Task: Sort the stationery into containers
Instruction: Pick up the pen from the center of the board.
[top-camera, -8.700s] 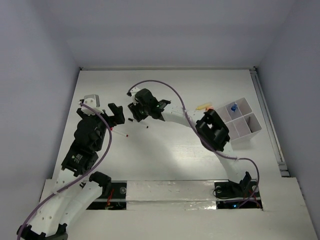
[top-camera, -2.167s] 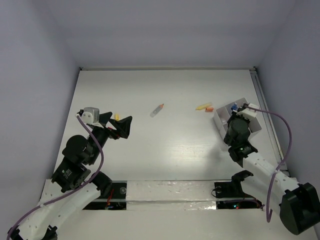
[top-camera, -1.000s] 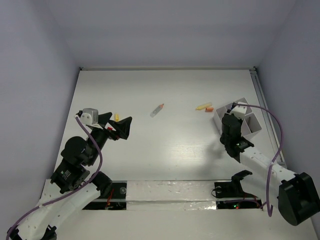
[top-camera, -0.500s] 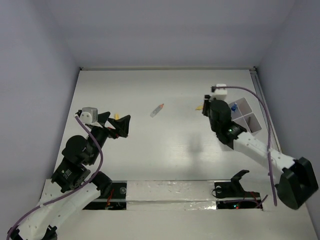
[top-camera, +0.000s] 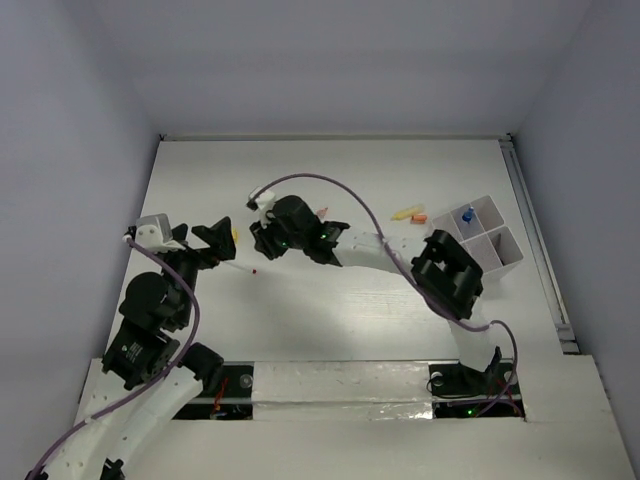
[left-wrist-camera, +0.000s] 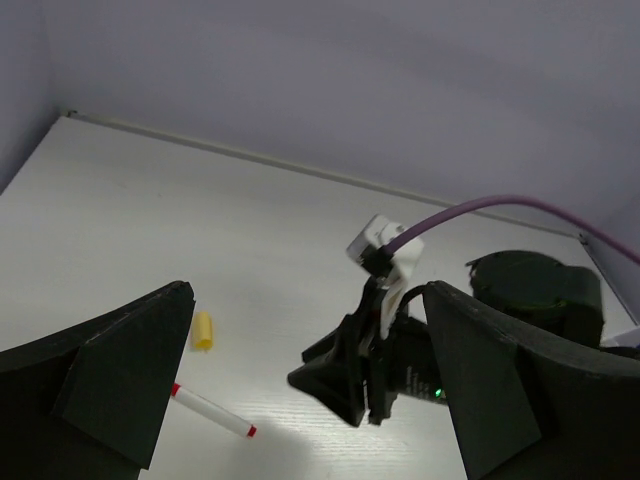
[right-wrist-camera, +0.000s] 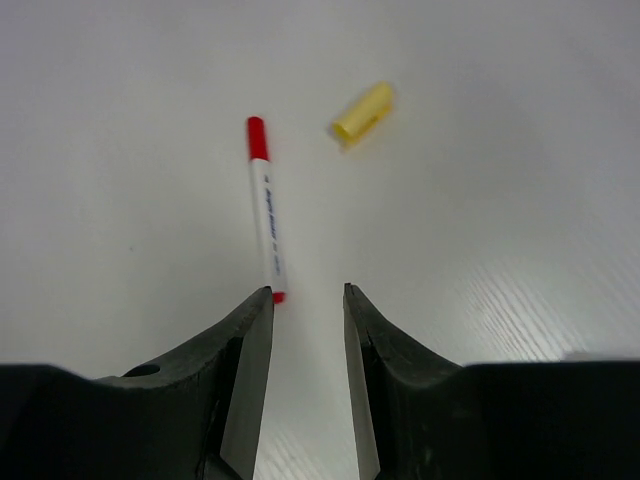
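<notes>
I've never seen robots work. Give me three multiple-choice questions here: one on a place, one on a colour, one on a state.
1. Where is the red-capped pen? A in a box; B on the table, just ahead of the right hand; C on an arm.
2. What colour is the small piece near it? A yellow; B green; C black.
3. How is the left hand? A wide open, empty; B shut on the pen; C shut on scissors.
Answers: B, it lies flat there; A, clear in the right wrist view; A, its fingers stand far apart, nothing between.
</notes>
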